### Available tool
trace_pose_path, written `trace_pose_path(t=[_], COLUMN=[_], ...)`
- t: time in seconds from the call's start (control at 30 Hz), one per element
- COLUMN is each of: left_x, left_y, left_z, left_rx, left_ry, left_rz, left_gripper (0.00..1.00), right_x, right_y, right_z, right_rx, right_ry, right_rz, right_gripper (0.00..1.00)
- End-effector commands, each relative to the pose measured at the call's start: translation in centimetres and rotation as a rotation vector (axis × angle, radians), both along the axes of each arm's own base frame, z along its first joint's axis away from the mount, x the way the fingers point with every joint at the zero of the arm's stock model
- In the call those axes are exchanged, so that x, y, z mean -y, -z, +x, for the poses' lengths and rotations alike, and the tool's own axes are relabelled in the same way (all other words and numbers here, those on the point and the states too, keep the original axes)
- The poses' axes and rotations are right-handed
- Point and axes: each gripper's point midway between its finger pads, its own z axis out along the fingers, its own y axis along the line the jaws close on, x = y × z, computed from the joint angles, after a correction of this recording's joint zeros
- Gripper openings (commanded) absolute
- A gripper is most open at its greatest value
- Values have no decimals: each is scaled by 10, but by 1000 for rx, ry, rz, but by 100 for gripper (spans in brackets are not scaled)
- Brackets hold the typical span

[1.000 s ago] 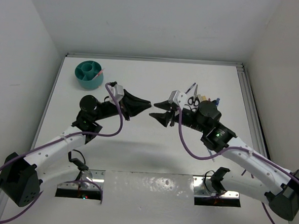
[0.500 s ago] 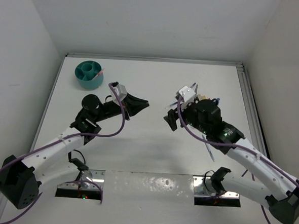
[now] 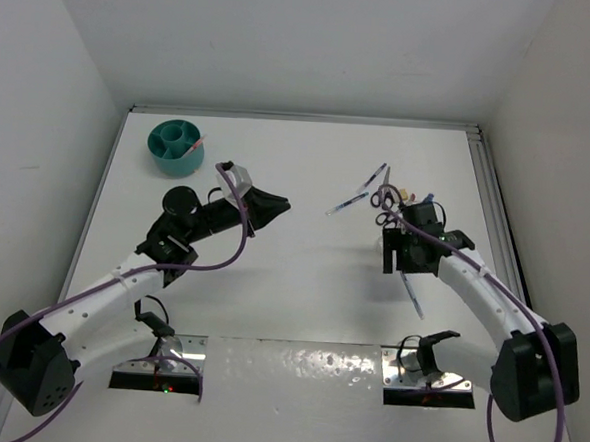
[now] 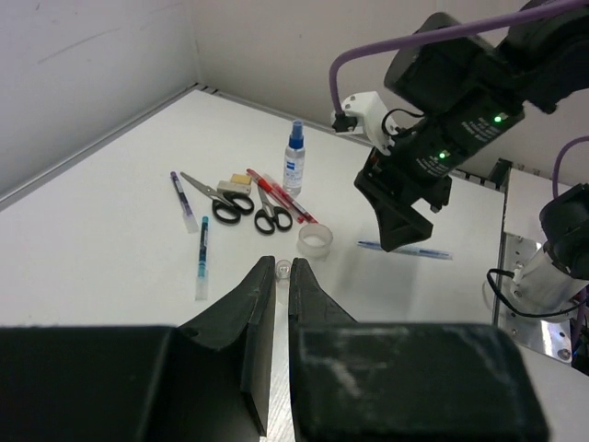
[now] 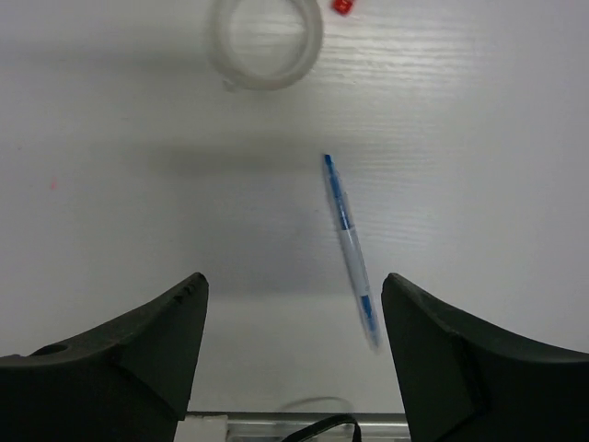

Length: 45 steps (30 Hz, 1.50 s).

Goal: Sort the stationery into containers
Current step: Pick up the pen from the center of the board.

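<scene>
Stationery lies loose on the white bench, well apart from the teal organiser at its far-left corner; bottle label unreadable. Left end effector is clenched; right end effector is released above a blue pen. White walls enclose.
</scene>
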Motion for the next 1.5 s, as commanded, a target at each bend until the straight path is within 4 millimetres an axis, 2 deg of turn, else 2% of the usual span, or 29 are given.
trace_pose_path(t=[0.0, 0.03, 0.23, 0.4, 0.6, 0.77, 0.87, 1.1, 1.13, 1.37, 1.47], left_x=[-5, -6, -10, -11, -14, -14, -14, -15, -15, -17, -18], left_y=[-18, -17, -17, -20, -21, -21, -22, -25, -24, -26, -25], left_z=[-2, -2, -2, -2, -1, 1, 1, 2, 2, -1, -1], left_rx=[59, 59, 65, 83, 95, 99, 102, 109, 109, 118, 116], left_ry=[-21, -24, -44, -52, -64, -68, -67, -69, -71, -71, -74], left_rz=[-28, -27, -34, -41, -48, -56, -55, -64, -63, -66, -68], left_gripper=[0, 0, 0, 0, 0, 0, 0, 0, 0, 0, 0], right_x=[13, 16, 24, 30, 29, 21, 15, 2, 1, -6, -11], right_y=[15, 26, 57, 73, 93, 98, 98, 94, 94, 97, 98], right_z=[5, -2, -3, -8, -18, -21, -22, -19, -19, -24, -23], right_rx=[-47, -80, -161, -212, -267, -314, -313, -281, -278, -260, -245], right_ry=[97, 107, 172, 226, 255, 238, 242, 232, 227, 228, 222], right_rz=[43, 48, 74, 59, 75, 112, 142, 204, 204, 208, 209], right_gripper=[74, 72, 55, 51, 46, 46, 43, 17, 17, 1, 0])
